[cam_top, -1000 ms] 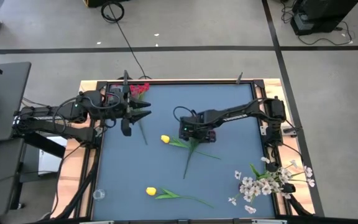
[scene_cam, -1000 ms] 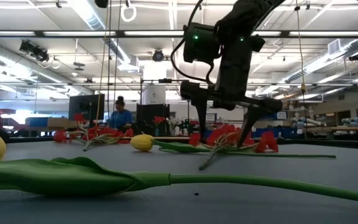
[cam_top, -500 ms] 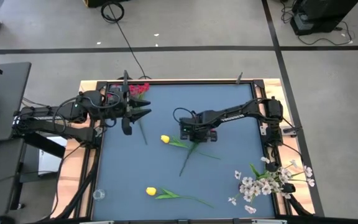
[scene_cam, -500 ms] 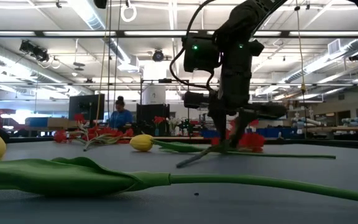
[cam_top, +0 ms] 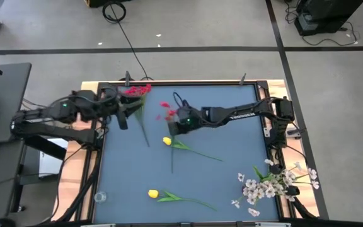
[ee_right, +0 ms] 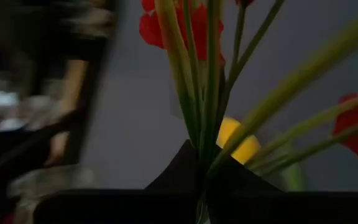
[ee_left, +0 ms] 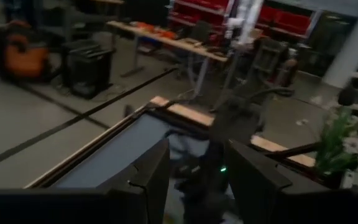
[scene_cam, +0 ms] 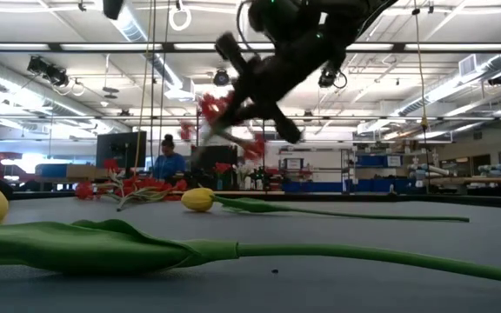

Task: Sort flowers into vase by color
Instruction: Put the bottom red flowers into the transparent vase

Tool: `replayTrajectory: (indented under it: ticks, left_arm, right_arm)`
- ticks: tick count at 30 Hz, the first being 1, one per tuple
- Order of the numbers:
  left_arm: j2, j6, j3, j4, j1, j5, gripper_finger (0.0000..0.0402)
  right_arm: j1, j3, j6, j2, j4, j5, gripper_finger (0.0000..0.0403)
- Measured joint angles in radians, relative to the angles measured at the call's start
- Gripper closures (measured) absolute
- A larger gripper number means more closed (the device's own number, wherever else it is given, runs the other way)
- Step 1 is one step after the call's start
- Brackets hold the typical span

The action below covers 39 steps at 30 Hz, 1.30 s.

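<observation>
My right gripper [cam_top: 172,123] is shut on a red flower [cam_top: 166,111], raised above the table's middle; in the right wrist view its red blossoms [ee_right: 169,28] show beyond the fingers. My left gripper [cam_top: 123,117] stands open and holds nothing at the far left. Close to it, other red flowers [cam_top: 137,91] lie on the table. A yellow tulip [cam_top: 167,141] lies under my right gripper. A second yellow tulip [cam_top: 153,193] lies near the front edge. White flowers [cam_top: 273,183] stand at the near right corner. My right gripper pinches the red flower's bundle of thin green stems [ee_right: 199,134] between its two fingers, a short way below the blossoms. The fingers lie across the stems. The flower is off the table, with its blossoms [scene_cam: 211,109] toward the far left. Its long stem [cam_top: 172,161] trails toward the near edge.
A small clear glass [cam_top: 99,197] stands near the near left corner. The table has a raised wooden rim [cam_top: 188,82]. The nearest tulip's stem [scene_cam: 364,256] runs across the front of the low view.
My right gripper has shut on the red flower's stems, risen and gone toward the far left while rolling. The flower has come up off the table and swung round, blossoms now to the far left. My left gripper has drawn back toward the table's left edge, still open.
</observation>
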Motion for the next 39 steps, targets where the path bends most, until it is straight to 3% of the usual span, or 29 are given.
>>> replayTrajectory:
  ticks: [7,14,20,28,35,39]
  left_arm:
    - [-0.091,0.045,0.095,-0.278,-0.004,0.012,0.0244]
    - [-0.194,-0.101,0.096,-0.355,-0.007,0.076,0.0244]
    - [-0.243,-0.157,0.096,-0.429,-0.032,0.149,0.0244]
    - [-0.245,-0.074,0.096,-0.452,-0.043,0.156,0.0244]
    - [-0.26,-0.073,0.096,-0.559,-0.043,0.219,0.0244]
    - [-0.279,-0.073,0.096,-0.626,-0.043,0.226,0.0244]
  right_arm:
    - [0.03,0.0,-0.279,0.0,0.265,-0.005,0.0388]
    - [0.104,0.0,-0.794,0.0,0.546,-0.031,0.0388]
    - [0.143,0.044,-0.909,0.025,0.615,-0.024,0.0388]
    - [0.167,0.408,-1.036,0.195,0.364,-0.033,0.0388]
    - [0.2,0.741,-1.063,0.384,0.334,-0.073,0.0388]
    - [0.219,0.959,-1.068,0.507,0.232,-0.078,0.0388]
